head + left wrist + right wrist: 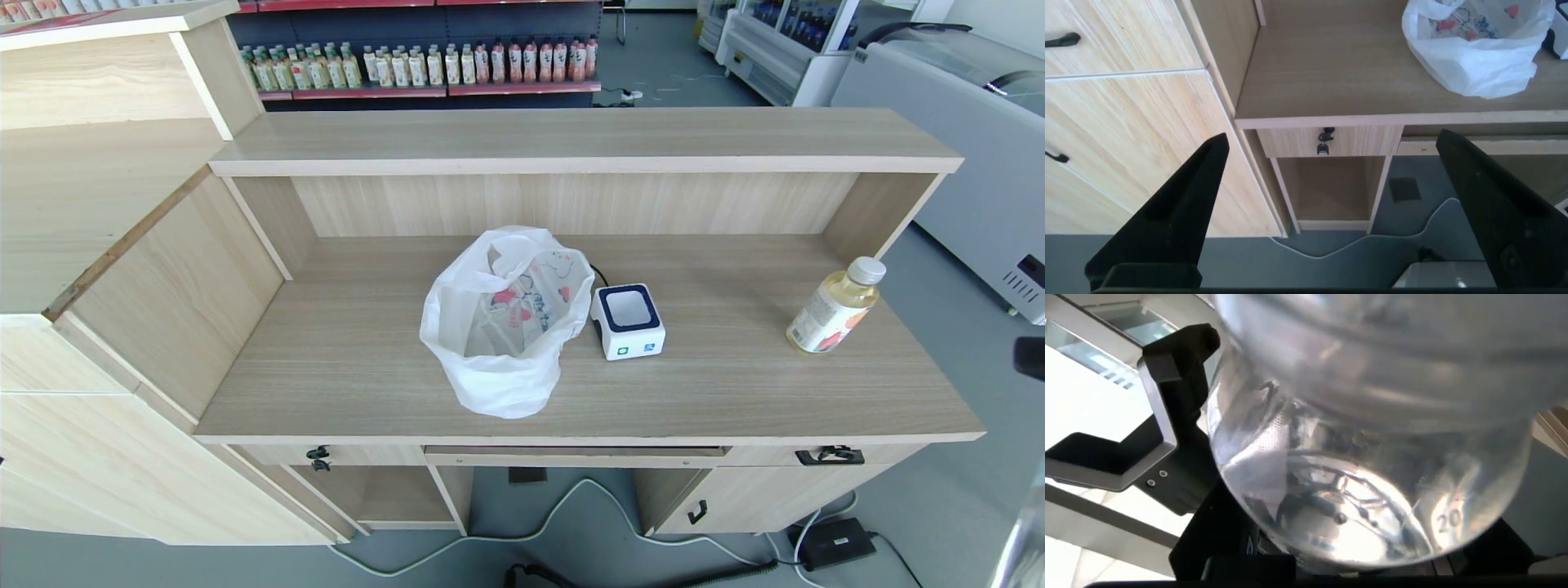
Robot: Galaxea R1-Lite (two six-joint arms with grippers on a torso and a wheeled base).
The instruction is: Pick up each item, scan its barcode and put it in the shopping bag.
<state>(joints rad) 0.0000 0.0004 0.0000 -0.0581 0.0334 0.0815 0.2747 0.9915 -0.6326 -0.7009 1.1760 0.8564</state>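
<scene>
Early in the task, by the look of things. Pinching a clear bottle (1355, 506) in the right end effector (1364, 384), apparently off the right side of the bench (735, 384). Not yet over the scanner (627, 320), just right of the shopping bag (498, 327) at mid-bench. Holding the left end effector (1333, 139) spread and empty, high off the near left corner. Cannot tell whether anything lies in the bag. Left to do, on this reading: scan and bag the held bottle, then the yellow drink bottle (834, 306) standing upright far right.
</scene>
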